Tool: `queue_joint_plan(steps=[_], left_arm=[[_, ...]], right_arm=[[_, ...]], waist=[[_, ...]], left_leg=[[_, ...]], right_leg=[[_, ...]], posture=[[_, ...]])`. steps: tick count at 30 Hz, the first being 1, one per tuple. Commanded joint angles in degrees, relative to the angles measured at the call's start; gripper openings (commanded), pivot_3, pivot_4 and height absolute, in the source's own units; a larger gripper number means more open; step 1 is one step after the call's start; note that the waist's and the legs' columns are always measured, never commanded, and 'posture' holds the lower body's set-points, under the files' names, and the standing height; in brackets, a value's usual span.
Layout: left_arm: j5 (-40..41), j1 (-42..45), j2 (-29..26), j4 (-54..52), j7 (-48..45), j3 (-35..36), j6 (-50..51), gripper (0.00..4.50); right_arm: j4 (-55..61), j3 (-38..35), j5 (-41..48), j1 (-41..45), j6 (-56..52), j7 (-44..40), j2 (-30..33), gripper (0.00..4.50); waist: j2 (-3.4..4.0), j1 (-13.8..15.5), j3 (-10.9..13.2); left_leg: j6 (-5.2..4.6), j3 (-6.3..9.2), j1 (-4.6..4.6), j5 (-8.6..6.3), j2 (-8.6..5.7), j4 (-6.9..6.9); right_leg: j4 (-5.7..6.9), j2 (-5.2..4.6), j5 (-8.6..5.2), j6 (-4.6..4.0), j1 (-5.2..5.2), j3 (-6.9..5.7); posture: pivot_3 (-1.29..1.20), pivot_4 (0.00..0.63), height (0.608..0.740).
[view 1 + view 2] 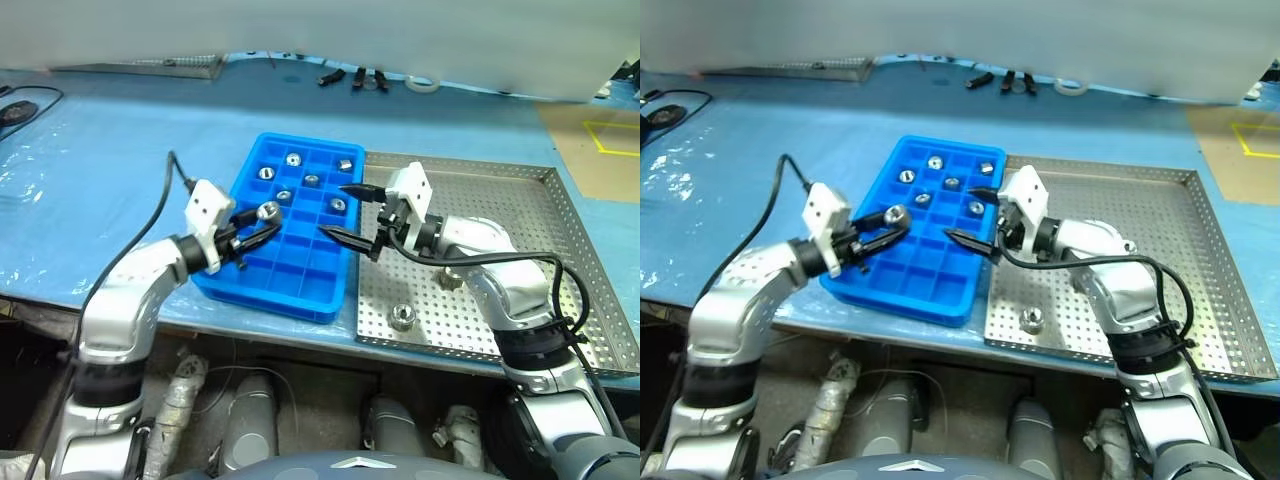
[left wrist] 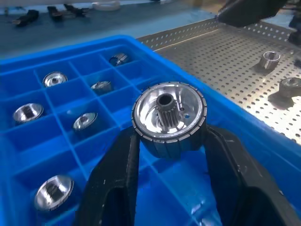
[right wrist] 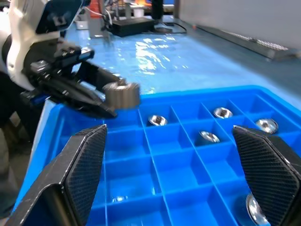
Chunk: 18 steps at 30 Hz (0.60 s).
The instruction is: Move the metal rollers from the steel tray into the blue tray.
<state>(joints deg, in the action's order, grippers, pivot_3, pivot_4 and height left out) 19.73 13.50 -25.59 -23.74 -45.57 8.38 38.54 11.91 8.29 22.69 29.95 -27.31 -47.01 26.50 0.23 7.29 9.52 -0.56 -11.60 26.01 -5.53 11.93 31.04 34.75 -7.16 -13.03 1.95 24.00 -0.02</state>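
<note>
Your left gripper [image 1: 262,222] is clamped on one roller [image 1: 268,210], held over the near-left part of the blue tray [image 1: 262,289]. In the left wrist view that roller [image 2: 169,117] is a stubby, shiny cylinder with a finely ridged rim, a dished face and a small toothed hub around its centre hole; the two smooth black fingers [image 2: 117,174] pinch it from both sides.

Your right gripper [image 1: 346,212] hangs over the blue tray's right edge with its fingers spread wide and nothing between them; their pads [image 3: 87,165] have a woven, cross-hatched texture.

The blue tray is glossy plastic, divided into square cells. Seven rollers [image 1: 293,159] already sit in single cells across its far half, each a bright metal cup shape.

Touching the blue tray's right side, the steel tray [image 1: 580,270] is dull grey sheet with a floor of small round holes and a low rim. Two rollers [image 1: 402,317] are still on it, near the blue tray's near-right corner.

No readable writing appears on any of these.
</note>
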Motion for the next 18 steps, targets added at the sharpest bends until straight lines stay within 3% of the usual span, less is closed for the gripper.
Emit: queue_joint_plan(steps=[1,10,18], left_arm=[[2.8,-3.8,-2.6,-6.2,0.6,3.2,-0.3,1.66],[5.3,-12.8,-5.0,-7.2,4.4,8.4,-1.5,1.66],[4.1,-14.9,-5.4,-4.3,6.2,6.6,-4.0,1.66]], right_arm=[[-0.2,0.4,0.1,1.5,1.9,-2.1,-0.4,4.5],[-3.8,1.2,-0.8,3.3,3.8,-4.6,-1.7,4.5],[-3.4,1.3,-0.7,2.6,2.7,-6.2,-1.6,4.5]], waist=[[0.0,0.3,0.0],[0.0,1.7,0.0],[-0.02,1.8,0.0]], left_leg=[[0.03,0.01,-0.01,0.01,0.0,-0.03],[0.09,0.08,-0.04,0.04,0.0,-0.07],[0.11,0.22,-0.04,0.06,-0.01,-0.06]], right_leg=[[0.0,0.01,0.0,0.0,0.0,-0.01],[0.06,0.04,0.0,0.02,0.01,-0.02],[0.06,0.05,0.0,0.03,0.01,0.0]], posture=[[0.26,0.15,0.74],[0.29,0.15,0.74],[0.29,0.15,0.74]])
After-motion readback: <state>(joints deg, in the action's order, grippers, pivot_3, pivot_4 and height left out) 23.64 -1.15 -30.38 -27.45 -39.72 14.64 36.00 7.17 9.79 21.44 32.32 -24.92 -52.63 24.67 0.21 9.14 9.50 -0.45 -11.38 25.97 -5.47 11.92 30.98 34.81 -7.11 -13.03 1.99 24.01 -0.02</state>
